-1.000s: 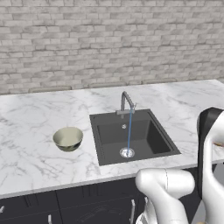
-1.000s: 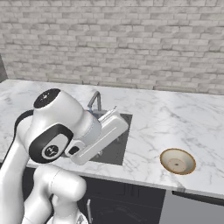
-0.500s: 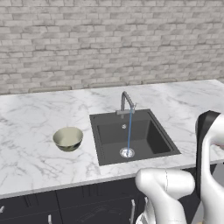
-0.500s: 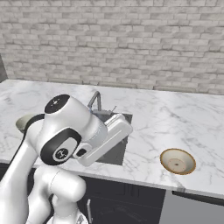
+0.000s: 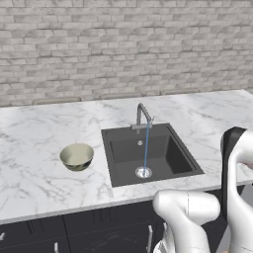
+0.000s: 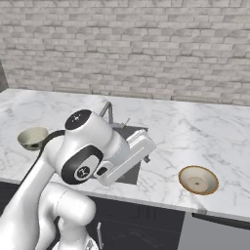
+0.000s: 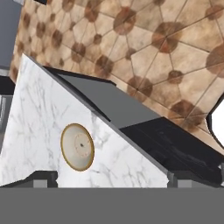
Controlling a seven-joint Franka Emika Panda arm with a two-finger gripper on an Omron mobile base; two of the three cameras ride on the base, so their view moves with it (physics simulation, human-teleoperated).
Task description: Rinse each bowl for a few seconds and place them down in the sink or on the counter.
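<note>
Gripper (image 7: 107,181) jaws are gaping wide, holding nothing; approaching the shallow tan bowl (image 7: 77,147) off-centre is risking nudging it off the counter (image 7: 35,118).

Deep bowl (image 5: 77,156) on the counter (image 5: 34,148) left of the sink (image 5: 150,154), shallow bowl (image 6: 198,179) on its right.

Two bowls: one greenish-cream bowl (image 5: 77,156) on the counter (image 5: 29,148) at 9 o'clock of the sink (image 5: 150,153), one tan bowl (image 6: 197,179) on the counter at 3 o'clock of the sink, also seen in the hand view. One sink, one faucet (image 5: 143,116), one drain (image 5: 144,172), one thin water stream (image 5: 146,148). One long marble counter. One brick wall (image 5: 123,44) behind, at 12 o'clock
</note>
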